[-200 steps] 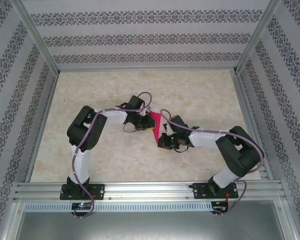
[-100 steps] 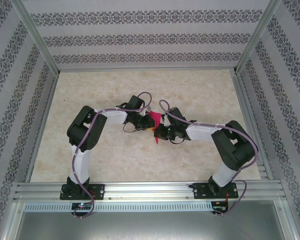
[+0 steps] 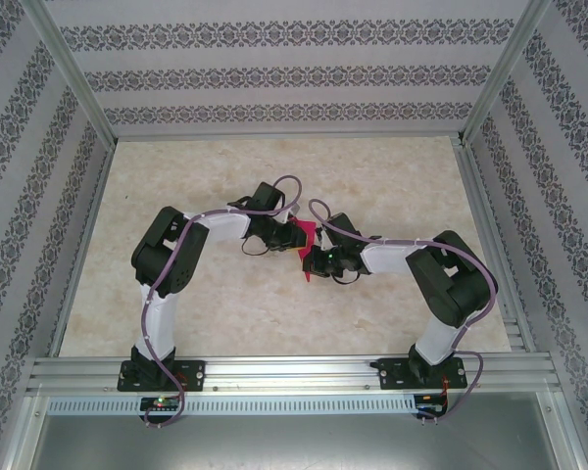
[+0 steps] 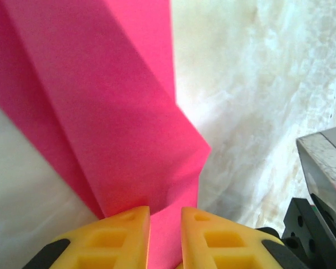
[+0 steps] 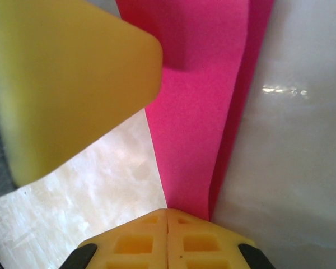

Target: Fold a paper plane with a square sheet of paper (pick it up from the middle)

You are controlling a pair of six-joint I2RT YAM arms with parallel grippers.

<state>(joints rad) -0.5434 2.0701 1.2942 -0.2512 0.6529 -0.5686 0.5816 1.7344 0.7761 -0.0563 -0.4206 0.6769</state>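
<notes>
The folded magenta-pink paper (image 3: 301, 235) hung between the two grippers above the middle of the pale marbled table (image 3: 392, 186), with the left gripper (image 3: 289, 240) on one side of it and the right gripper (image 3: 311, 262) on the other. In the left wrist view the paper (image 4: 117, 112) rose straight ahead of the left gripper (image 4: 165, 238), and a strip of it ran down into the narrow slit between the ribbed yellow fingertips (image 4: 117, 235); whether they pinched it could not be told. In the right wrist view the right gripper (image 5: 168, 238) was closed, its yellow tips pressed together on the narrow end of the paper (image 5: 196, 129), which widened away from them. A blurred yellow finger (image 5: 61, 84) of the left gripper covered the upper left of that view, hiding part of the paper. Both wrist views cut the paper off at the top edge. The paper looked matte and smooth, with straight creases and overlapping layers, while the table (image 5: 117, 168) showed glossy beige veining
</notes>
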